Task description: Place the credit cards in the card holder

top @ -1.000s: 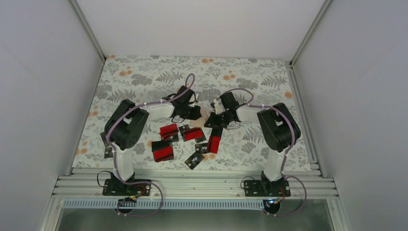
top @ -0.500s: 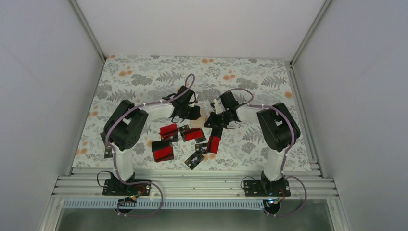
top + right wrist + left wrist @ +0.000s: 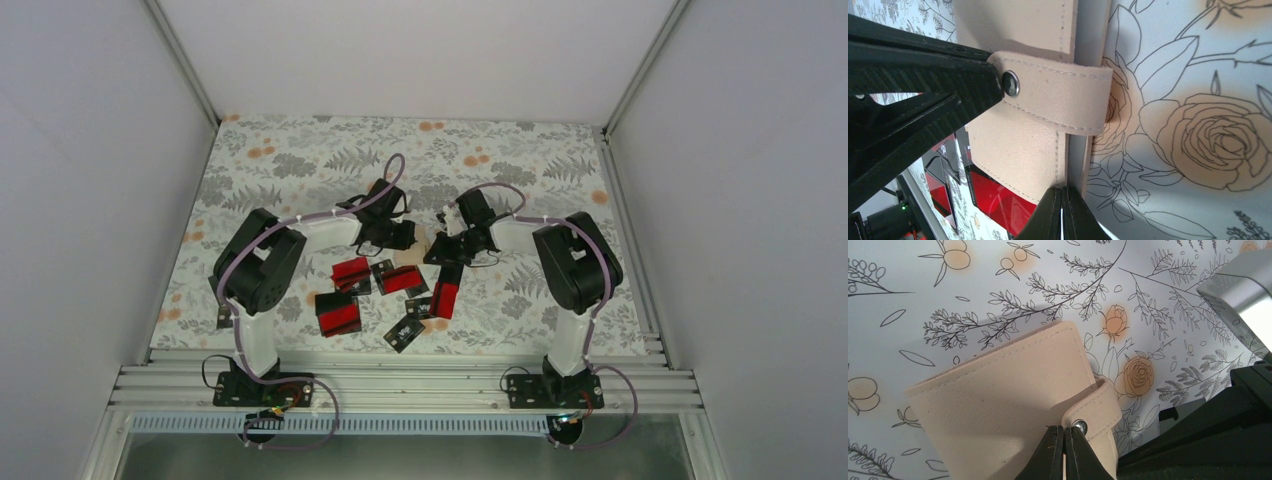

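- The left gripper [image 3: 1064,432] is clenched, jaws pressed together, with its tip set against the end of the strap [image 3: 1098,405] just beside the snap [image 3: 1079,426]. I cannot tell whether any strap is pinched between the jaws.
- The card holder [image 3: 1008,390] lies flat and snapped shut on the floral table [image 3: 300,160], mid-table between the two wrists. The credit cards [image 3: 352,270] are scattered just nearer the bases, none of them inside it.
- The right gripper [image 3: 1063,192] is also clenched, its tip at the seam along the holder's edge below the strap. Nothing shows between its jaws.
- The step in hand looks like unsnapping the holder. It would go best if one tip pins the cover while the other works under the strap end and lifts away from the snap, slowly, so the light case does not skid.
- Against a second ago, the overhead view is almost unchanged: both wrists stay on the holder, the cards lie as they did, and the left arm has shifted slightly.
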Controlling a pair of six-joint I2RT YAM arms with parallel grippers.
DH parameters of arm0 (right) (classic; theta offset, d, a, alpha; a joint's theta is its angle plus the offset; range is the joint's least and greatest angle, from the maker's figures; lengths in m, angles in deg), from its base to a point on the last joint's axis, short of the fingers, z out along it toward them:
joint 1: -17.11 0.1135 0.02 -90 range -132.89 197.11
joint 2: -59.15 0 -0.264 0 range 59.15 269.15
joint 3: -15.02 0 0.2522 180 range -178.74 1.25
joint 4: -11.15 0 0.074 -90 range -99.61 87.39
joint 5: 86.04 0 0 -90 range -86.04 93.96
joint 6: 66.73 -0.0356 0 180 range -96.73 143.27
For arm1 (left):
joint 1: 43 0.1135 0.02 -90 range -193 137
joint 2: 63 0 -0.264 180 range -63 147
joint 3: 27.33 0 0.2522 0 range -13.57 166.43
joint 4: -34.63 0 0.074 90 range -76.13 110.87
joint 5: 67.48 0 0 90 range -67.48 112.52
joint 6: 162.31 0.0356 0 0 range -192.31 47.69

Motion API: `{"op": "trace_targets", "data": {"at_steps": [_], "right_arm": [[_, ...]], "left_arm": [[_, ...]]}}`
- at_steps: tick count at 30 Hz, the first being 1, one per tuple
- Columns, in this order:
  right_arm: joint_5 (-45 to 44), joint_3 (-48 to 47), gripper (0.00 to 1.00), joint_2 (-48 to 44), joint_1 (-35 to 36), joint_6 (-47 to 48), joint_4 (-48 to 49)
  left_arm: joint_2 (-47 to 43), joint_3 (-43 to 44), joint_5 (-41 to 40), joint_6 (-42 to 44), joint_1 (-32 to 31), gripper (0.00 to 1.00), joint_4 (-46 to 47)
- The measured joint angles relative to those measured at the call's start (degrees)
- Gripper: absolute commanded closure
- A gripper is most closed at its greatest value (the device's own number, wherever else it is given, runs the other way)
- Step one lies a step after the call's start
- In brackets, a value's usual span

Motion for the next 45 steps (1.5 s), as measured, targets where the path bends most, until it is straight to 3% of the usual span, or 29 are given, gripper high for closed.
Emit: {"op": "trace_targets", "data": {"at_steps": [45], "right_arm": [[1.2, -0.6, 0.95, 0.8, -0.2, 0.2, -0.2]], "left_arm": [[-1.1, 1.5, -0.9, -0.3, -0.4, 0.98, -5.4]]}}
